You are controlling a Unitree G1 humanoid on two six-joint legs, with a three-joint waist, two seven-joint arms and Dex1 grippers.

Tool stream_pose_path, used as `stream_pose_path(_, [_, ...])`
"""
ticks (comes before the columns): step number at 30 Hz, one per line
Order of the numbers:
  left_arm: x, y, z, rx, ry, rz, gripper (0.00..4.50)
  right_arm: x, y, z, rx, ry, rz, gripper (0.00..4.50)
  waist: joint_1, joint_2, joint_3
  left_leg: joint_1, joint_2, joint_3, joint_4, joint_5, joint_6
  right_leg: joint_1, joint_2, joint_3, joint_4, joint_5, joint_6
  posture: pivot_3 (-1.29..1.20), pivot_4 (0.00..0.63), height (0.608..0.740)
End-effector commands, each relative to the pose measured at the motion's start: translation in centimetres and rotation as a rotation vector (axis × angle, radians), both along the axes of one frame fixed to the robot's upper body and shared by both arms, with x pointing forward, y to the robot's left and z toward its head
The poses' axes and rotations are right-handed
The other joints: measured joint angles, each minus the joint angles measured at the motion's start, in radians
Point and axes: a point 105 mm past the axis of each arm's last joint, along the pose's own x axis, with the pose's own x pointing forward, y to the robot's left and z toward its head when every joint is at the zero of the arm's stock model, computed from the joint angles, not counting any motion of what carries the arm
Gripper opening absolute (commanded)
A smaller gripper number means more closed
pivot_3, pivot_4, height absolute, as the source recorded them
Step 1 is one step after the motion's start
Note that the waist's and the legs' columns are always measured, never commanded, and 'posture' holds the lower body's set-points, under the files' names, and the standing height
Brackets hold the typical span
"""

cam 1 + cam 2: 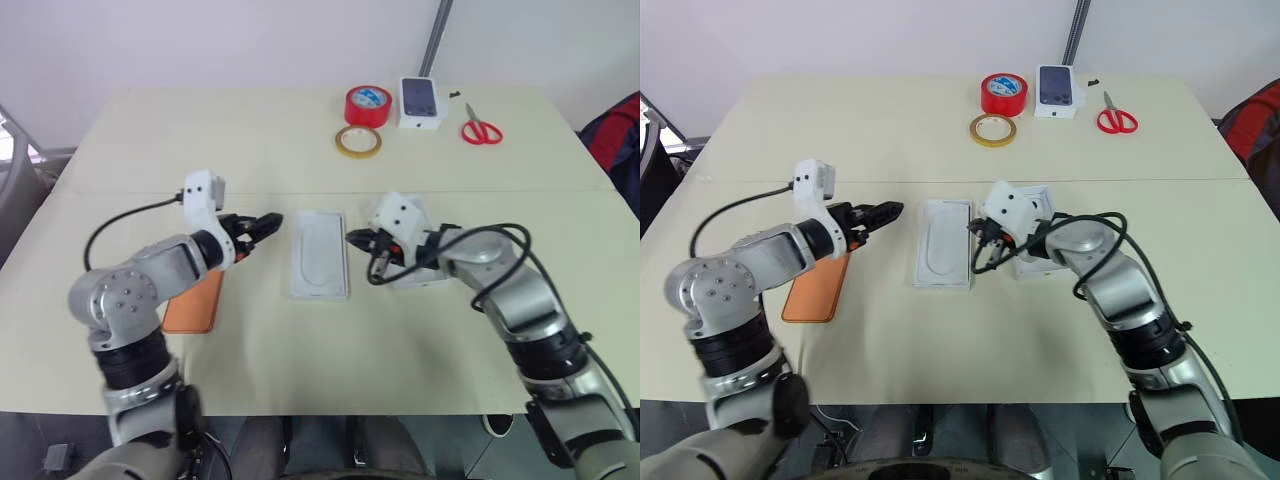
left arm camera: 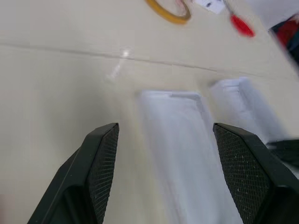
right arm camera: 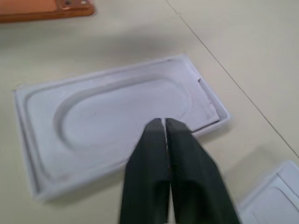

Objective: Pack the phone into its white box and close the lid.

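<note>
The orange phone (image 1: pixel 816 289) lies flat on the cream table (image 1: pixel 300 350) at the near left, partly under the left forearm, its long axis running near to far; in the right wrist view its camera cluster shows at one end. In the middle of the table lies a flat white insert with an oval recess (image 1: pixel 319 254), long axis also near to far, parallel to the phone and well apart from it. To its right, partly hidden behind the right wrist, sits another white piece with raised walls (image 1: pixel 1037 262); whether it is the tray or the lid cannot be told. The left gripper (image 1: pixel 262 227) hangs above the table between the phone and the insert, pointing right toward the insert, its two black fingers (image 2: pixel 100 163) spread apart and holding nothing. The right gripper (image 1: pixel 357 238) points left at the insert's right edge, its fingers pressed together with nothing between them, tips over the insert's rim. At the far side stand a red tape roll (image 1: pixel 368 105), a yellowish tape ring (image 1: pixel 358 141), a small white box with a dark phone picture (image 1: pixel 420 102) and red-handled scissors (image 1: pixel 481 128).
</note>
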Motion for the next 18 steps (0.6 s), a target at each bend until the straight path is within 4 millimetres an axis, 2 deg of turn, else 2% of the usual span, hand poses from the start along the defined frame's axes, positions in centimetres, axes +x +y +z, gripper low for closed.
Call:
stream_pose_path(1, [-0.4, 0.9, -0.3, 0.24, -0.137, -0.075, 3.38, 1.6, 1.3, -0.3, -0.014, -0.036, -0.075, 0.04, -0.001, 0.0, 0.0, 0.0, 0.0, 0.0, 0.0, 0.0, 0.0, 0.0, 0.0, 0.0, 0.0, 0.0, 0.0, 0.0, 0.15, 0.74])
stream_pose_path(4, [-1.0, 2.0, -1.7, 0.347, -0.164, -0.14, 3.38, 3.1, 2.2, -0.8, -0.017, -0.04, -0.137, 0.04, 0.0, 0.001, 0.0, 0.0, 0.0, 0.001, -0.002, 0.0, 0.0, -0.001, 0.0, 0.001, 0.0, 0.0, 0.0, 0.0, 0.15, 0.74])
stream_pose_path(10, [-1.6, 3.4, -2.6, 0.332, -0.16, -0.155, 3.38, 4.9, 4.6, -1.2, -0.033, -0.067, -0.172, 0.04, 0.002, 0.001, 0.0, -0.001, 0.0, 0.001, -0.002, 0.0, 0.0, -0.002, -0.001, 0.0, 0.0, 0.0, 0.0, 0.0, 0.15, 0.74])
stream_pose_path(15, [-2.7, 3.0, -2.4, 0.284, -0.177, -0.21, 3.38, 5.7, 5.3, -2.1, -0.072, -0.07, -0.198, 0.04, -0.004, 0.001, 0.0, -0.001, 0.0, 0.001, -0.004, 0.0, 0.0, -0.003, -0.001, 0.001, 0.001, 0.0, 0.0, 0.0, 0.15, 0.74])
stream_pose_path(18, [-3.7, 2.6, -2.2, 0.253, -0.179, -0.26, 3.38, 6.0, 4.9, -2.5, -0.11, -0.081, -0.217, 0.04, -0.004, 0.001, 0.0, -0.001, 0.0, 0.001, -0.004, 0.0, 0.001, -0.003, -0.001, 0.001, 0.001, 0.0, 0.0, 0.0, 0.15, 0.74])
